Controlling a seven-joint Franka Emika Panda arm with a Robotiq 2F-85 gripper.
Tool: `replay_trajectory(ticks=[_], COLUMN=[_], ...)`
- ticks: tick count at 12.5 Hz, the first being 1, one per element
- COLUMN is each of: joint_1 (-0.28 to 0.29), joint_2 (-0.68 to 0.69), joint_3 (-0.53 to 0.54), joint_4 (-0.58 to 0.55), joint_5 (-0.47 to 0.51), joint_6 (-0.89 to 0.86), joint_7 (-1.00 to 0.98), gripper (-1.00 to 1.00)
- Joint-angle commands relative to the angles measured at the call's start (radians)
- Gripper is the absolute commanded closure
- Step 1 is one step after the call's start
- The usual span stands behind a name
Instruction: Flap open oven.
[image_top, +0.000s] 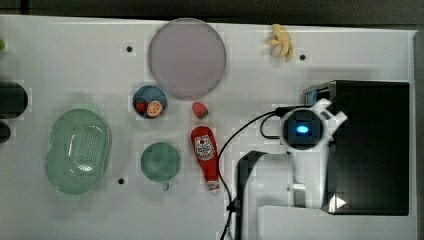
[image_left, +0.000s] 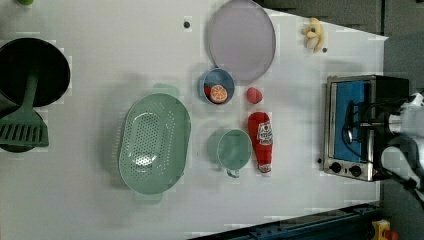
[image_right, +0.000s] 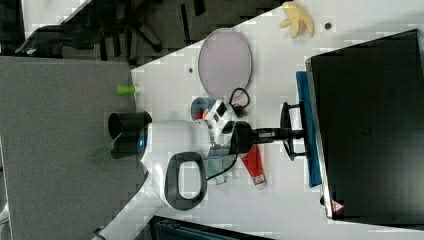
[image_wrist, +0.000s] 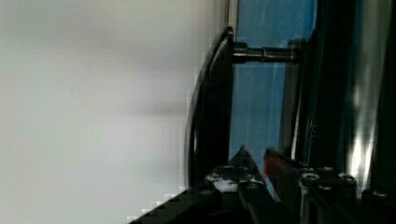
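The oven (image_left: 357, 125) is sitting at the table's (image_top: 75, 50) edge on the top view's right, its blue door (image_right: 304, 125) standing slightly ajar but far from flapped down, while the gripper (image_right: 292, 134) is hooked behind the door's bar handle (image_wrist: 210, 107), leaving the main pull to come.

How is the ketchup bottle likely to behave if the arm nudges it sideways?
The ketchup bottle lies on its side on the table, so it would probably roll rather than tip. Its tapered neck suggests it would curve as it rolls. It looks like smooth plastic, likely light and somewhat slippery.
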Motion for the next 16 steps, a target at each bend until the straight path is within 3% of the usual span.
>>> replay_trajectory(ticks=[1,6,9,11,16], joint_1=[0.062,0.096,0.142,0.174,0.191], joint_2=[0.041,0.154,0.255,0.322,0.354], joint_3=[0.061,0.138,0.160,0.166,0.165], joint_4=[-0.029,-0.022,0.007,0.024,0.043], joint_5=[-0.103,-0.296,-0.448,-0.521,-0.516], joint_6=[-0.004,-0.015,-0.047,-0.058,-0.011], joint_7=[0.253,0.578,0.841,0.913,0.914], gripper=[0.65,0.65,0.65,0.65,0.65])
